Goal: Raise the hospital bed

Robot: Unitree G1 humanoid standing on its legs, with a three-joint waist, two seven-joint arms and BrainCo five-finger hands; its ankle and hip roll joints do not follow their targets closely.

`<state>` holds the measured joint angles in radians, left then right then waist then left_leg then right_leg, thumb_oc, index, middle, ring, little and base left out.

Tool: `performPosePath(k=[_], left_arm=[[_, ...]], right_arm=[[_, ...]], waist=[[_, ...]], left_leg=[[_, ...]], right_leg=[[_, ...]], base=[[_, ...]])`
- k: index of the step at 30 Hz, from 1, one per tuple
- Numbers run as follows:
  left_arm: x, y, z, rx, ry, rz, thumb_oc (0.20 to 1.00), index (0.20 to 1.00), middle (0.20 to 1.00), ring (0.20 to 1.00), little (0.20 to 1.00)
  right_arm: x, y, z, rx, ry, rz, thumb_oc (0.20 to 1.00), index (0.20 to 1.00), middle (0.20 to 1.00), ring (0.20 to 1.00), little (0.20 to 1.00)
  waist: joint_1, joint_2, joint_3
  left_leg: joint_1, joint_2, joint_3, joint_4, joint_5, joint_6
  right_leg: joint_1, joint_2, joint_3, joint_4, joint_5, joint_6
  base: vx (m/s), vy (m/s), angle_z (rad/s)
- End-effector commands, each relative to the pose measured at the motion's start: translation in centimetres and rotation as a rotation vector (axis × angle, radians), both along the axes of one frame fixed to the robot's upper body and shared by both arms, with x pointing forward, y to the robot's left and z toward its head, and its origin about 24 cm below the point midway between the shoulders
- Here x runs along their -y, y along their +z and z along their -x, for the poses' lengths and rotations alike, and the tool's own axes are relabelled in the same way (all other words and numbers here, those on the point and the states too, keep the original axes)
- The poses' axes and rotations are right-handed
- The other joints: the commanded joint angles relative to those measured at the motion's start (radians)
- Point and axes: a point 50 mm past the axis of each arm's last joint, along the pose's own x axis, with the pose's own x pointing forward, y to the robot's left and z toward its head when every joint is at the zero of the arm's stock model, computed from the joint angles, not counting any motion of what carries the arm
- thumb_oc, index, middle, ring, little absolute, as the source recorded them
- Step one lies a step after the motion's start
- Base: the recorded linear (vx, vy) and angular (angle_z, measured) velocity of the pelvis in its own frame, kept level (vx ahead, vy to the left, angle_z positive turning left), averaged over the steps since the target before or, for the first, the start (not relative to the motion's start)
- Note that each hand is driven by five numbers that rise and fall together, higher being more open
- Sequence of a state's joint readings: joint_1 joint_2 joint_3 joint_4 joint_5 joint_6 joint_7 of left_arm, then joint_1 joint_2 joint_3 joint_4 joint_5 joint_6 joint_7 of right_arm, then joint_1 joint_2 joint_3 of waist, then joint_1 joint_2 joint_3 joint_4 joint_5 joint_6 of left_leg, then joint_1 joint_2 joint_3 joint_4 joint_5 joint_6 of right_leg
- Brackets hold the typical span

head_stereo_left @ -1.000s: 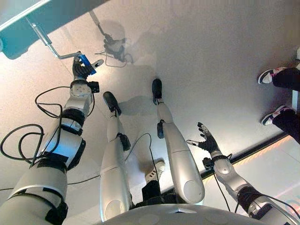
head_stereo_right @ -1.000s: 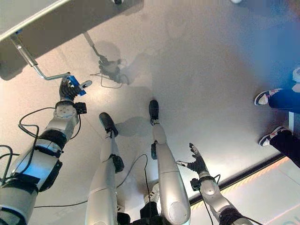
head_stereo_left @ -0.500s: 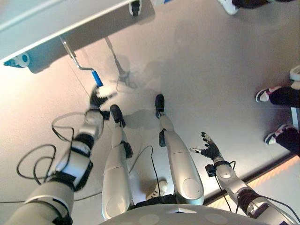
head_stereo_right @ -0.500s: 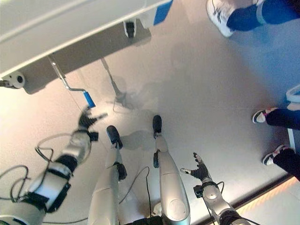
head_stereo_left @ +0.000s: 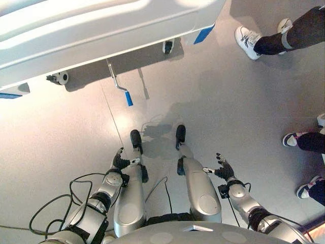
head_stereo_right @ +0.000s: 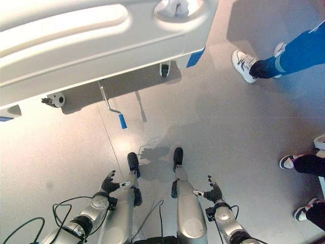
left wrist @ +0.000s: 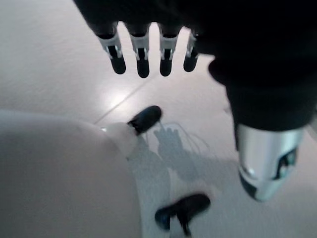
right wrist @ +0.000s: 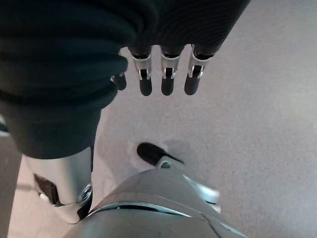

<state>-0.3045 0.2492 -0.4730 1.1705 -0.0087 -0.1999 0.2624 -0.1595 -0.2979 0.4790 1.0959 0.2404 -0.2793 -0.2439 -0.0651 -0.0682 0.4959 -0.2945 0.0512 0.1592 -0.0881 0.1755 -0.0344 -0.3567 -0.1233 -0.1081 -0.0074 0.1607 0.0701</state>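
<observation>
Bed (head_stereo_left: 101, 35) across top of head views, crank (head_stereo_left: 118, 81) with blue grip hanging beneath, untouched; left hand (head_stereo_left: 121, 161) and right hand (head_stereo_left: 222, 171) low, well apart from it, fingers spread, empty; person's shoes (head_stereo_left: 247, 40) nearby

A pale, off-white moulded hospital bed (head_stereo_right: 76, 46) stands over a glossy light-grey floor (head_stereo_left: 61, 147), with blue corner patches (head_stereo_right: 195, 57) at its end. From beneath it hangs a silver metal crank (head_stereo_left: 114, 76) tipped with a bright blue grip (head_stereo_left: 129, 98), beside a white caster wheel (head_stereo_left: 62, 77). The left hand (head_stereo_left: 121, 161) and the right hand (head_stereo_left: 222, 169) both show silver fingers with dark tips under dark ribbed covers. At the edge, a person wears dark trousers (head_stereo_right: 299, 51) and white trainers (head_stereo_right: 242, 65); another person's dark trouser legs end in white shoes trimmed in pink and black (head_stereo_left: 290, 139).
</observation>
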Motion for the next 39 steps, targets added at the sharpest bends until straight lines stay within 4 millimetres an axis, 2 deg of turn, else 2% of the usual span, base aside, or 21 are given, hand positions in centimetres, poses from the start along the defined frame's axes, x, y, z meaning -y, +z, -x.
performPosePath(k=[1, 3, 6, 8, 9, 14, 19, 21, 23, 25, 26, 27, 30, 31, 34, 36, 39], left_arm=[[3.1, -1.5, 1.9, -0.085, -0.269, -0.070, 1.000, 1.000, 1.000, 1.000, 1.000], [4.0, -1.7, 2.3, -0.100, -0.376, -0.112, 1.000, 1.000, 1.000, 1.000, 1.000], [4.3, -1.8, 2.4, -0.101, -0.399, -0.125, 1.000, 1.000, 1.000, 1.000, 1.000], [4.2, -1.6, 2.0, -0.089, -0.354, -0.105, 1.000, 1.000, 1.000, 1.000, 1.000], [4.3, -1.3, 1.6, -0.074, -0.354, -0.097, 1.000, 1.000, 1.000, 1.000, 1.000], [5.0, -0.9, 1.0, -0.057, -0.446, -0.103, 1.000, 1.000, 1.000, 1.000, 1.000], [4.4, -1.4, 1.8, -0.113, -0.380, -0.036, 1.000, 1.000, 1.000, 1.000, 1.000], [3.4, -2.6, 3.8, -0.195, -0.317, 0.021, 1.000, 1.000, 1.000, 1.000, 1.000], [3.2, -3.7, 6.0, -0.276, -0.281, 0.066, 1.000, 1.000, 1.000, 1.000, 1.000], [2.3, -4.3, 7.5, -0.321, -0.143, 0.138, 1.000, 1.000, 1.000, 1.000, 1.000], [1.5, -4.9, 9.0, -0.367, -0.029, 0.188, 1.000, 1.000, 1.000, 1.000, 1.000], [1.5, -4.9, 9.0, -0.368, -0.028, 0.189, 1.000, 1.000, 1.000, 1.000, 1.000], [1.2, -6.0, 12.2, -0.477, 0.071, 0.241, 1.000, 1.000, 1.000, 1.000, 1.000], [0.9, -6.1, 12.7, -0.489, 0.071, 0.232, 1.000, 1.000, 1.000, 1.000, 1.000], [0.8, -6.0, 12.0, -0.455, 0.183, 0.315, 1.000, 1.000, 1.000, 1.000, 1.000], [1.1, -6.0, 12.0, -0.463, 0.141, 0.302, 1.000, 1.000, 1.000, 1.000, 1.000], [1.2, -6.0, 12.0, -0.474, 0.105, 0.272, 1.000, 1.000, 1.000, 1.000, 1.000]], right_arm=[[-0.2, -1.0, 0.8, -0.125, 0.119, 0.079, 1.000, 1.000, 1.000, 1.000, 1.000], [-1.2, -1.4, 0.7, -0.173, 0.230, 0.128, 1.000, 1.000, 1.000, 1.000, 1.000], [-2.3, -1.3, 0.1, -0.165, 0.305, 0.157, 1.000, 1.000, 1.000, 1.000, 1.000], [-2.8, -1.0, -0.4, -0.143, 0.318, 0.142, 1.000, 1.000, 1.000, 1.000, 1.000], [-3.1, -0.8, -0.8, -0.129, 0.325, 0.144, 1.000, 1.000, 1.000, 1.000, 1.000], [-2.8, -0.8, -0.9, -0.134, 0.332, 0.143, 1.000, 1.000, 1.000, 1.000, 1.000], [-0.2, -1.6, 1.0, -0.235, 0.250, 0.173, 1.000, 1.000, 1.000, 1.000, 1.000], [0.9, -2.0, 2.0, -0.276, 0.205, 0.165, 1.000, 1.000, 1.000, 1.000, 1.000], [1.4, -2.6, 3.7, -0.330, 0.171, 0.150, 1.000, 1.000, 1.000, 1.000, 1.000], [1.9, -3.2, 5.5, -0.375, 0.114, 0.121, 1.000, 1.000, 1.000, 1.000, 1.000], [1.9, -3.7, 7.1, -0.417, 0.065, 0.079, 1.000, 1.000, 1.000, 1.000, 1.000], [1.9, -3.7, 7.1, -0.418, 0.065, 0.079, 1.000, 1.000, 1.000, 1.000, 1.000], [2.0, -4.4, 9.7, -0.482, -0.042, 0.012, 1.000, 1.000, 1.000, 1.000, 1.000], [2.0, -4.6, 10.4, -0.501, -0.071, -0.007, 1.000, 1.000, 1.000, 1.000, 1.000], [1.6, -5.0, 11.6, -0.523, -0.138, -0.064, 1.000, 1.000, 1.000, 1.000, 1.000], [1.2, -5.1, 12.0, -0.544, -0.121, -0.071, 1.000, 1.000, 1.000, 1.000, 1.000], [0.5, -5.1, 11.3, -0.539, -0.032, -0.045, 1.000, 1.000, 1.000, 1.000, 1.000]], waist=[[0.011, 0.033, -0.067], [0.024, 0.057, -0.116], [0.028, 0.070, -0.150], [0.029, 0.080, -0.176], [0.029, 0.089, -0.209], [0.023, 0.100, -0.258], [0.023, 0.112, -0.335], [0.028, 0.112, -0.357], [0.031, 0.108, -0.384], [0.035, 0.102, -0.404], [0.036, 0.098, -0.425], [0.036, 0.098, -0.425], [0.039, 0.094, -0.444], [0.040, 0.093, -0.452], [0.034, 0.091, -0.465], [0.034, 0.089, -0.469], [0.040, 0.084, -0.475]], left_leg=[[0.043, -0.054, -0.025, 0.035, -0.072, 0.025], [0.082, -0.053, -0.036, 0.032, -0.080, 0.023], [0.104, -0.047, -0.041, 0.033, -0.081, 0.020], [0.129, -0.043, -0.048, 0.037, -0.086, 0.019], [0.147, -0.037, -0.050, 0.041, -0.087, 0.017], [0.190, -0.025, -0.053, 0.044, -0.094, 0.010], [0.249, -0.011, -0.057, 0.046, -0.099, 0.001], [0.264, -0.007, -0.062, 0.053, -0.100, 0.000], [0.289, -0.003, -0.065, 0.049, -0.103, -0.004], [0.304, 0.000, -0.073, 0.054, -0.106, -0.006], [0.320, 0.002, -0.075, 0.053, -0.108, -0.008], [0.321, 0.002, -0.076, 0.053, -0.109, -0.009], [0.335, 0.005, -0.082, 0.060, -0.108, -0.011], [0.342, 0.005, -0.083, 0.059, -0.109, -0.012], [0.351, 0.010, -0.087, 0.056, -0.107, -0.014], [0.358, 0.011, -0.087, 0.056, -0.106, -0.015], [0.363, 0.012, -0.089, 0.064, -0.108, -0.015]], right_leg=[[-0.015, -0.028, 0.020, 0.139, -0.055, 0.061], [0.024, -0.028, 0.015, 0.140, -0.072, 0.059], [0.047, -0.027, 0.009, 0.138, -0.080, 0.057], [0.068, -0.023, 0.007, 0.151, -0.097, 0.056], [0.084, -0.018, 0.003, 0.151, -0.102, 0.055], [0.129, -0.009, -0.004, 0.152, -0.116, 0.053], [0.196, 0.005, -0.015, 0.156, -0.139, 0.049], [0.225, 0.008, -0.023, 0.150, -0.142, 0.047], [0.259, 0.013, -0.031, 0.135, -0.147, 0.047], [0.289, 0.018, -0.037, 0.124, -0.150, 0.045], [0.315, 0.024, -0.043, 0.111, -0.155, 0.043], [0.317, 0.024, -0.043, 0.110, -0.155, 0.043], [0.349, 0.030, -0.047, 0.090, -0.155, 0.038], [0.360, 0.031, -0.049, 0.083, -0.154, 0.037], [0.372, 0.035, -0.052, 0.082, -0.156, 0.035], [0.380, 0.037, -0.053, 0.082, -0.157, 0.034], [0.389, 0.038, -0.053, 0.083, -0.159, 0.032]], base=[[0.09, 0.008, 0.08], [0.16, 0.000, 0.09], [0.12, -0.033, 0.06], [0.13, -0.049, 0.04], [0.10, -0.043, 0.04], [0.08, -0.064, 0.02], [0.09, -0.088, 0.02], [0.06, -0.102, 0.03], [0.07, -0.106, 0.02], [0.05, -0.116, 0.09], [0.05, -0.086, 0.15], [0.04, -0.081, 0.17], [0.01, -0.054, 0.09], [0.02, -0.048, 0.05], [0.01, -0.035, 0.03], [-0.01, -0.016, 0.06], [0.00, -0.015, 0.06]])
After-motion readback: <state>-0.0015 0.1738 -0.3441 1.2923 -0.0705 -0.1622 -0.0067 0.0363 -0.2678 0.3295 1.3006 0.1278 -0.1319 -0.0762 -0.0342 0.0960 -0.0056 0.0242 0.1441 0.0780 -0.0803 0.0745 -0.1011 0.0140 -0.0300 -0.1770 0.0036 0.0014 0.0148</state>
